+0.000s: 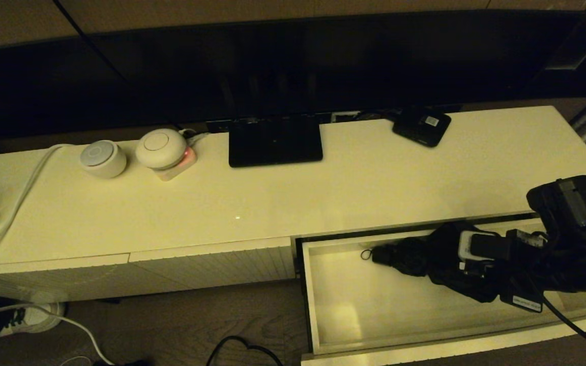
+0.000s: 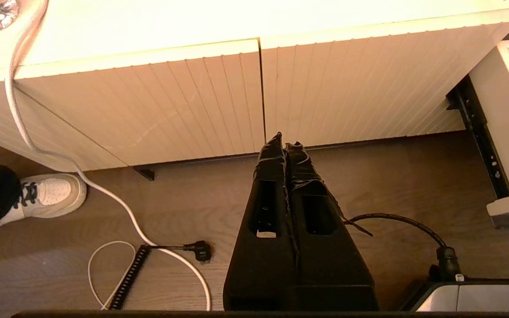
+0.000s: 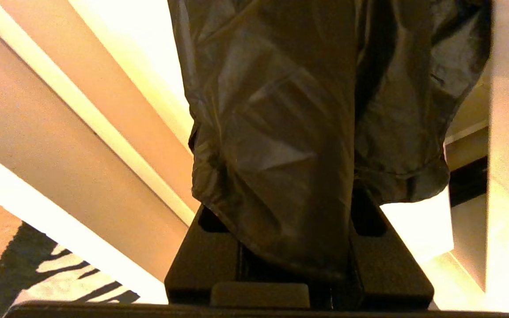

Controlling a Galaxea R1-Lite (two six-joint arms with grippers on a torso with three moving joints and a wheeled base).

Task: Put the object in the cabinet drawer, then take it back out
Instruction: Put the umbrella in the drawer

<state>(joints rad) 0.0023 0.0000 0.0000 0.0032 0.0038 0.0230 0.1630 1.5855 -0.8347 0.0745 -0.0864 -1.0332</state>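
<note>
The left gripper (image 2: 284, 145) hangs low before the cabinet's closed ribbed fronts (image 2: 184, 101), its two black tapered fingers pressed together with nothing between them, above the wood-grain floor (image 2: 184, 198). On the glossy cream cabinet top (image 1: 323, 193), two round white pucks (image 1: 133, 151) sit near the back left corner, a flat black stand (image 1: 274, 141) at mid-back. The cabinet drawer (image 1: 374, 305) stands pulled out at the right end, smooth and shallow inside. Over its back right part the right gripper (image 3: 296, 247) is clamped on the umbrella (image 1: 415, 256), fingers closed on crinkled, bunchy black fabric; the short handle and thin loop point left, near the drawer's back wall.
</note>
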